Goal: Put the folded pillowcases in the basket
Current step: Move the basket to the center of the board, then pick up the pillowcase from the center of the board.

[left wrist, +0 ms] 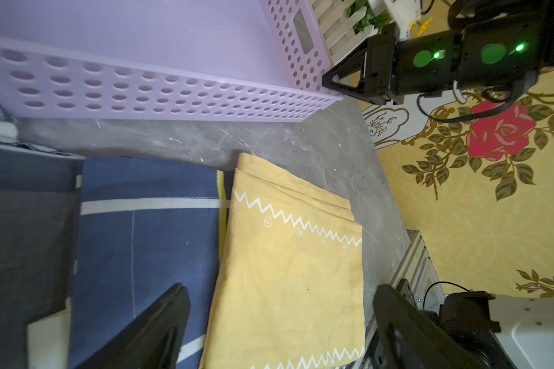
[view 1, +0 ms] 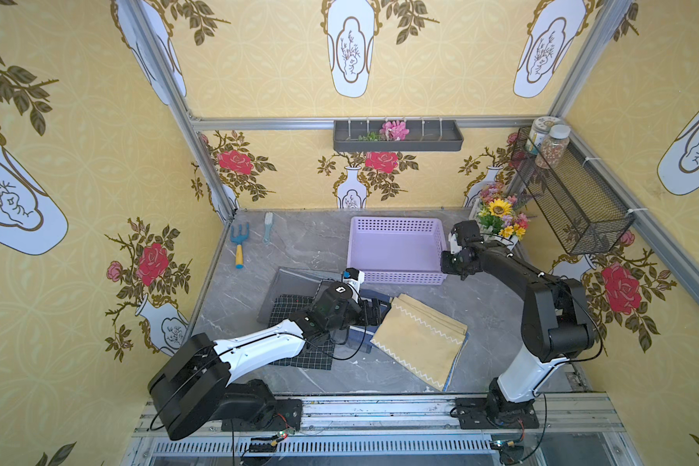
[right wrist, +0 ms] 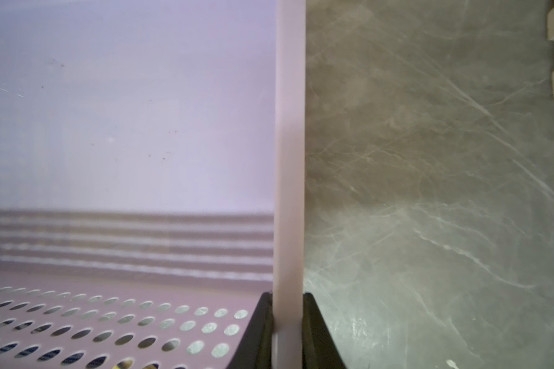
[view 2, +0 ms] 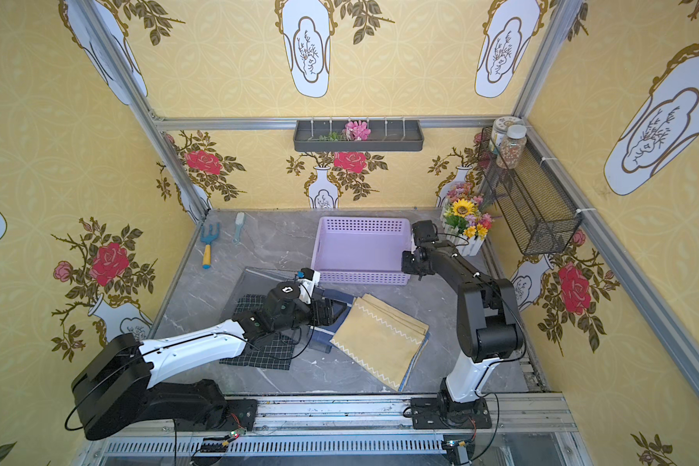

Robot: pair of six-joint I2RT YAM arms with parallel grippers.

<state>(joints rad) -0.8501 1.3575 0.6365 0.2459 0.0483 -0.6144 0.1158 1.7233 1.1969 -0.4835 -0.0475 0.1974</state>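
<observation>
The folded pillowcase [view 1: 416,343] [view 2: 380,339] [left wrist: 288,255] is yellow with white zigzag trim. It lies flat near the table's front, its left edge over a blue cloth [left wrist: 147,230]. My left gripper [view 1: 380,312] [view 2: 338,312] [left wrist: 282,287] hovers over that left edge, open, with nothing between its fingers. The lilac basket [view 1: 396,220] [view 2: 364,220] [left wrist: 141,86] stands behind the pillowcase with nothing in it. My right gripper [view 1: 444,264] [view 2: 406,264] [right wrist: 288,297] is shut on the basket's right rim [right wrist: 290,127] near its front corner.
A black checked cloth [view 1: 303,355] and a grey cloth [view 1: 287,282] lie under my left arm. A garden fork [view 1: 239,246] and a brush [view 1: 268,228] lie at the back left. A flower pot [view 1: 501,222] stands at the back right, under a wire wall basket [view 1: 569,193].
</observation>
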